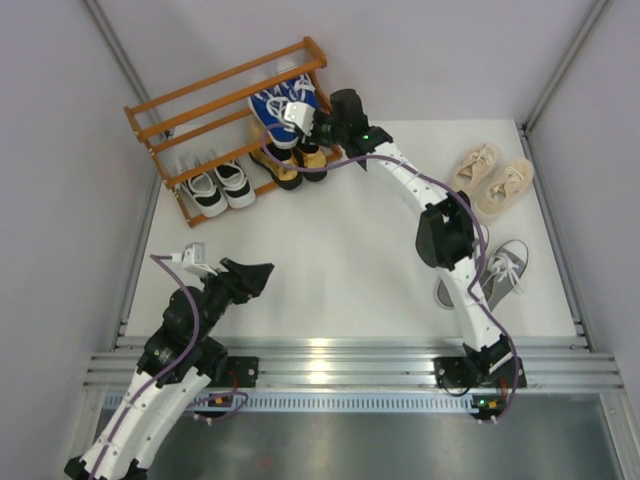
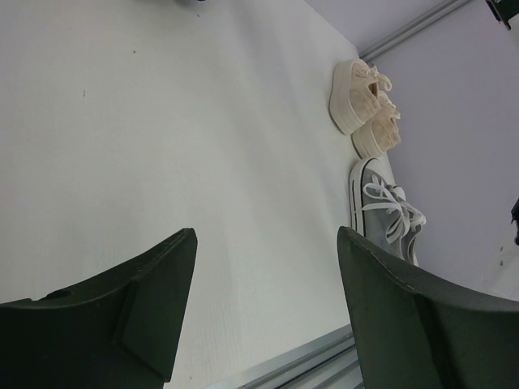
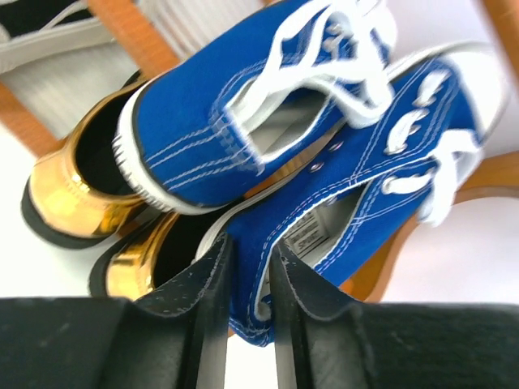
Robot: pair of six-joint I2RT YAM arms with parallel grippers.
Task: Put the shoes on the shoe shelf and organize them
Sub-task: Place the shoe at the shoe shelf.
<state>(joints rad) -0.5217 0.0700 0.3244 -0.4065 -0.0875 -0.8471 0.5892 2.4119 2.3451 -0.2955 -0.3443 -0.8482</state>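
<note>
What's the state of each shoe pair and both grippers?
Gold loafers: shelf, bottom tier
Blue sneakers: tier above them
Black-and-white sneakers: bottom tier
Beige lace-ups: on table
Grey sneakers: on table
Left gripper: jaws open, empty
Right gripper: jaws straddling blue heel, grip unclear

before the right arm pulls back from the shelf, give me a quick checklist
1. blue sneakers on the shoe shelf: ok, on a middle tier.
2. right gripper off the sneaker: not ok, it pinches the heel.
3. left gripper open, empty: ok.
4. Sneakers sitting steady: cannot tell.
5. All pairs shelved: not ok, beige lace-ups and grey sneakers lie on the table.
</note>
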